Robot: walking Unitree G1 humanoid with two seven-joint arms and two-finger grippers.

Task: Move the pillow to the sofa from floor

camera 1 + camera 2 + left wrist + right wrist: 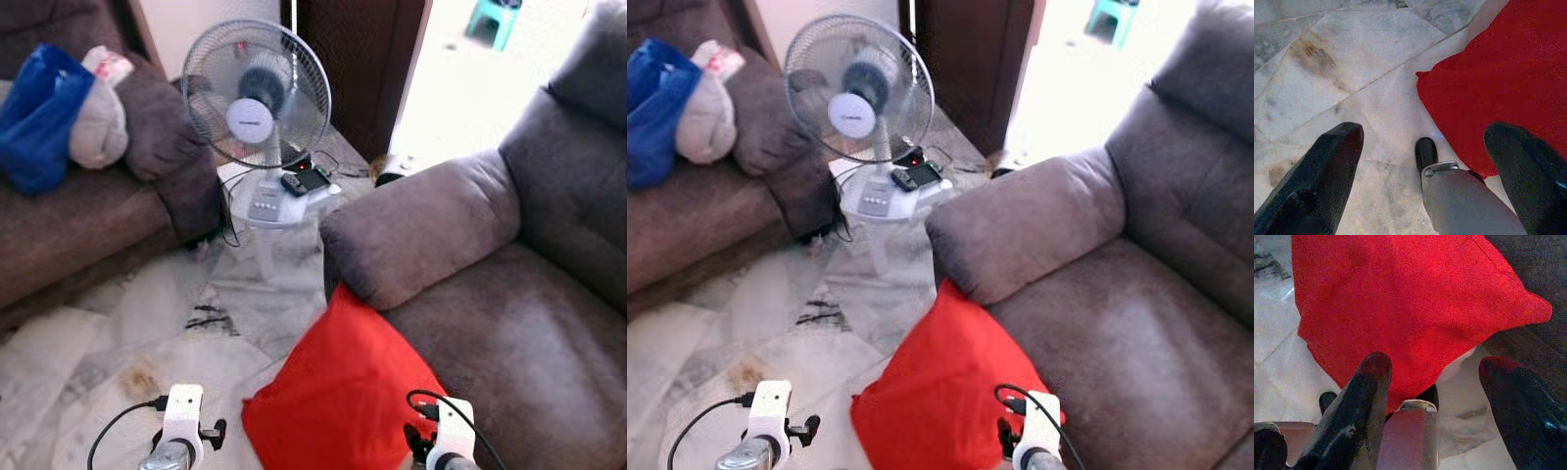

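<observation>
A red pillow point(343, 397) stands on the marble floor, leaning against the front of a grey-brown sofa point(509, 294) on my right. In the left wrist view my left gripper point(1425, 147) is open above the floor, with the pillow point(1498, 83) just beside one finger. My right gripper point(1449, 377) is open too, and its fingers point(1369, 382) hover over the lower edge of the pillow point(1400, 298) without touching it. Both wrists point(181, 416) show at the bottom of the head view, one on either side of the pillow.
A standing fan point(257, 98) with a remote on its base is straight ahead. A second sofa point(88, 215) on the left carries a blue bag point(39, 113) and a pale bundle. My two grippers are close to the pillow. A bright doorway lies beyond.
</observation>
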